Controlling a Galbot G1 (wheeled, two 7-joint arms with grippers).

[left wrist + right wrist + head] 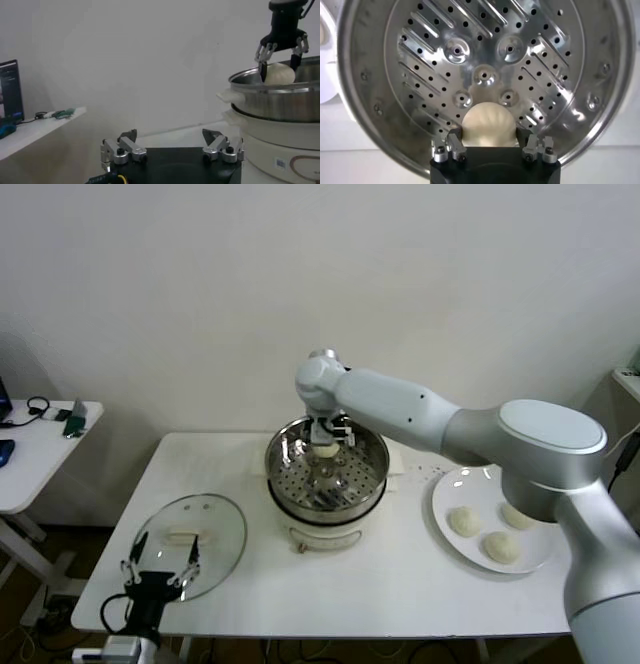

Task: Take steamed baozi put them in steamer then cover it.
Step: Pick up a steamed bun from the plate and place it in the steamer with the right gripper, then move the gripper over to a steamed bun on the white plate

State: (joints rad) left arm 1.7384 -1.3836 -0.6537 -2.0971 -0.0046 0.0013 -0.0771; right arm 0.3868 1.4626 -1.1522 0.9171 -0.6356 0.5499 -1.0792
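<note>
My right gripper [328,446] is opening to let go of a cream-white baozi [327,450] over the shiny steel steamer [290,456], just above the perforated floor [540,65]. The wrist view shows the baozi [487,124] between the fingers [454,142]. It also shows in the left wrist view [279,74] at the steamer's rim [272,80]. Three more baozi [464,521] lie on the white plate [444,484] at the right. The glass cover [225,529] with its cream handle [182,536] lies flat at the table's front left. My left gripper [161,561] is open and empty by the cover.
The steamer sits on a white pot base [330,536] at the table's middle. A small white side table [40,446] with cables and small items stands to the left. The white wall is close behind the table.
</note>
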